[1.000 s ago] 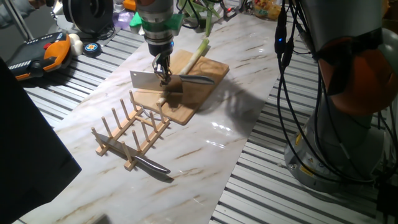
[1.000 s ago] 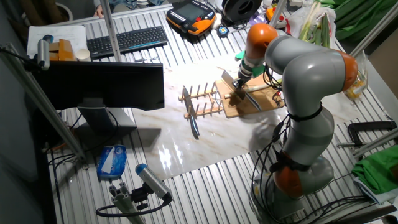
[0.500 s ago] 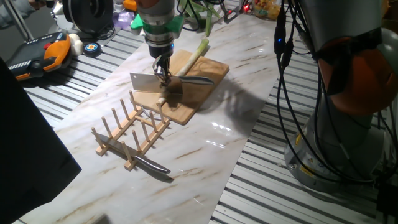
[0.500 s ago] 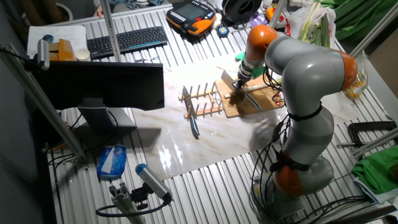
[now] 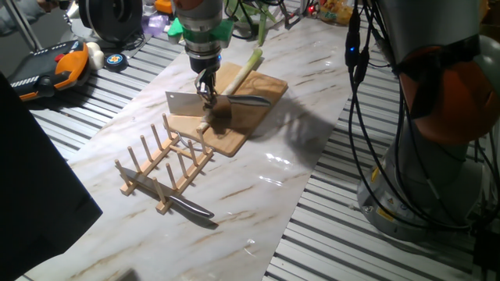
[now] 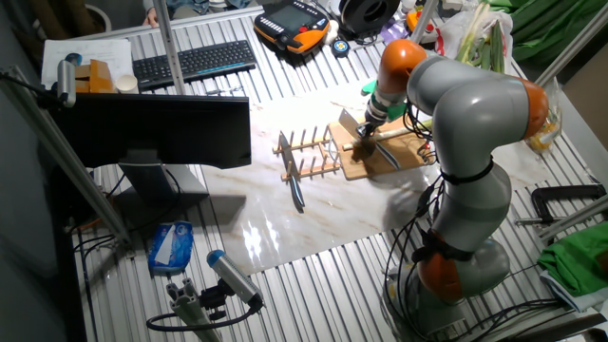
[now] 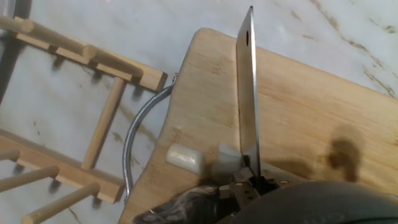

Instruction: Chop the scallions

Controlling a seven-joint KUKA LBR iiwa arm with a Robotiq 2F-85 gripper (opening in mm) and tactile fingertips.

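Note:
My gripper (image 5: pixel 207 87) is shut on the blade of a steel cleaver (image 5: pixel 186 102) and holds it over the near-left part of the wooden cutting board (image 5: pixel 234 129). The scallion stalk (image 5: pixel 247 67), white grading to green, lies across the board's far end and runs off it. In the hand view the cleaver blade (image 7: pixel 247 106) stands edge-down over the board (image 7: pixel 305 118), with two whitish cut chunks (image 7: pixel 185 158) just left of it near the board's edge. The gripper (image 6: pixel 365 127) also shows in the other fixed view.
The cleaver's handle shows over the board beside the gripper. A wooden peg rack (image 5: pixel 162 167) stands just in front of the board, with a knife (image 5: pixel 192 208) lying at its near end. A metal loop (image 7: pixel 132 144) curves at the board's corner. Clutter lines the table's far edge.
The gripper and cleaver have shifted slightly to the right over the board. The scallion, chunks and rack have not moved.

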